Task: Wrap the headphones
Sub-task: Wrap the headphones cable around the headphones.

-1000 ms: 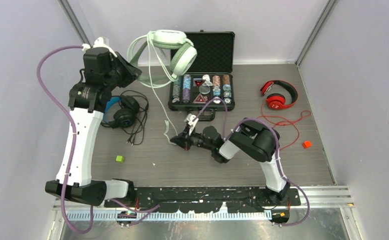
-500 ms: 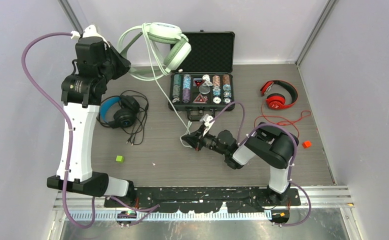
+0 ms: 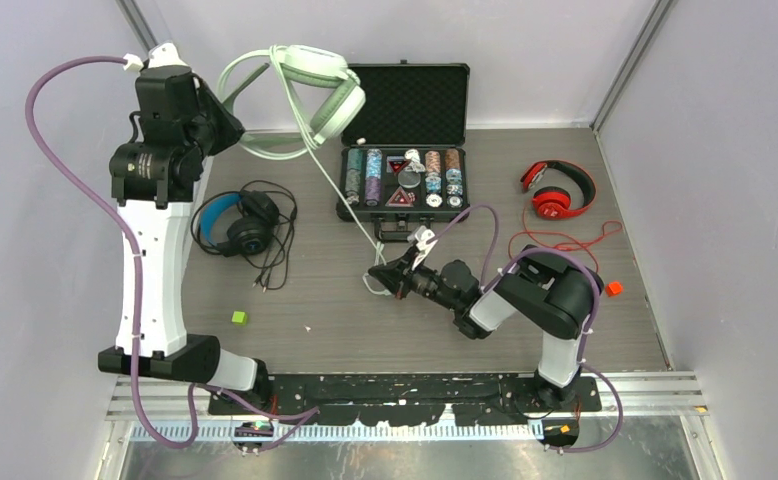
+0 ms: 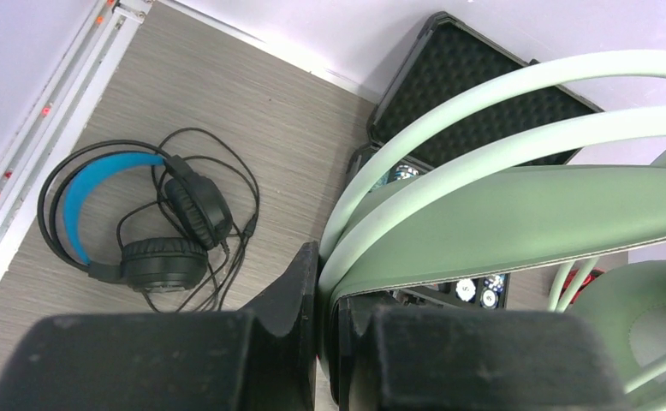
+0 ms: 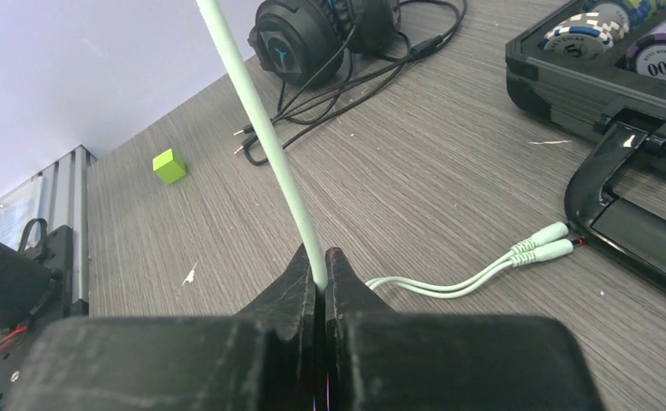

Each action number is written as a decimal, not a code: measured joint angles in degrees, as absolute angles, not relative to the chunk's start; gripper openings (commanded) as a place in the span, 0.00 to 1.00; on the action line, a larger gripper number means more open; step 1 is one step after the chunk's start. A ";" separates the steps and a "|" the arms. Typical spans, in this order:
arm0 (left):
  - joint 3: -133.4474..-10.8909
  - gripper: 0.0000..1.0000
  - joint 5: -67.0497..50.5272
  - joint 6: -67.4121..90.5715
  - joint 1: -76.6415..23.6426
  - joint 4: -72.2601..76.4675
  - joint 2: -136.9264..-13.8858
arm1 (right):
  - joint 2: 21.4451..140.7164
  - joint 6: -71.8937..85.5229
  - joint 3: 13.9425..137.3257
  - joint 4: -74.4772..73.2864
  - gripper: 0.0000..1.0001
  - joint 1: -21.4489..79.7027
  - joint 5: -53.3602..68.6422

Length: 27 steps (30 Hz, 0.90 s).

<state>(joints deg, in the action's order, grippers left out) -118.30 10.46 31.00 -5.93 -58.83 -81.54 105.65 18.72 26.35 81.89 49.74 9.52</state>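
My left gripper (image 3: 227, 128) is shut on the headband of the mint-green headphones (image 3: 315, 80), held high at the back left; the band fills the left wrist view (image 4: 518, 214). Its pale cable (image 3: 340, 195) runs taut down to my right gripper (image 3: 383, 275), which is shut on the cable (image 5: 265, 128) near the table's middle. The cable's two plugs (image 5: 548, 244) lie on the table beside it. The black headphones (image 3: 240, 225) with blue-lined band lie left, cable loose. The red headphones (image 3: 557, 190) lie at the right with red cable (image 3: 575, 250) spread out.
An open black case (image 3: 405, 150) with poker chips stands at the back middle; its handle (image 5: 621, 188) is close to my right gripper. A green cube (image 3: 238, 318) lies front left, a red cube (image 3: 614, 288) at the right. Walls close in on both sides.
My left gripper has lifted the mint-green headphones up and to the left. My right gripper has moved right with the cable, which is now pulled taut.
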 measured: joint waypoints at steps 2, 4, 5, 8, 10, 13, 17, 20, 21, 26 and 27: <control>-118.50 0.00 10.33 30.83 -5.89 -59.27 -81.54 | 105.65 19.16 26.35 81.84 0.00 49.36 9.34; -118.89 0.00 9.50 30.74 -5.85 -59.94 -81.54 | 105.65 19.94 26.35 81.87 0.01 48.71 9.19; -119.00 0.00 8.86 30.59 -5.80 -60.05 -81.54 | 105.65 20.64 26.37 81.87 0.00 48.16 9.21; -119.04 0.00 4.01 29.26 -5.48 -60.07 -81.52 | 105.75 23.90 26.65 81.87 0.01 45.32 9.34; -118.67 0.00 -0.12 27.75 -5.45 -59.92 -81.28 | 105.80 26.26 26.87 81.82 0.00 42.87 9.67; -114.43 0.00 -6.44 24.64 -5.48 -59.55 -78.59 | 105.80 30.41 27.49 81.82 0.00 37.93 10.87; -105.01 0.00 -12.75 19.42 -5.48 -59.07 -72.99 | 105.69 34.72 28.71 81.06 0.01 31.68 13.08; -99.57 0.00 -17.39 15.66 -5.48 -58.57 -70.48 | 104.40 36.51 30.46 76.71 0.01 28.71 14.68; -98.37 0.00 -19.00 14.39 -5.48 -58.43 -70.22 | 103.53 36.86 31.22 74.56 0.01 28.05 15.14; -94.70 0.00 -24.34 7.77 -7.14 -56.93 -70.17 | 98.08 38.61 36.53 62.19 0.01 24.82 17.17; -94.26 0.00 -24.49 6.31 -7.99 -56.69 -70.17 | 97.03 38.87 37.45 60.14 0.00 24.21 17.37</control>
<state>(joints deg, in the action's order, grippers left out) -94.26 -24.49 6.31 -7.99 -56.69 -70.17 97.03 38.87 37.45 60.14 24.21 17.37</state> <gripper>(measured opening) 0.081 0.060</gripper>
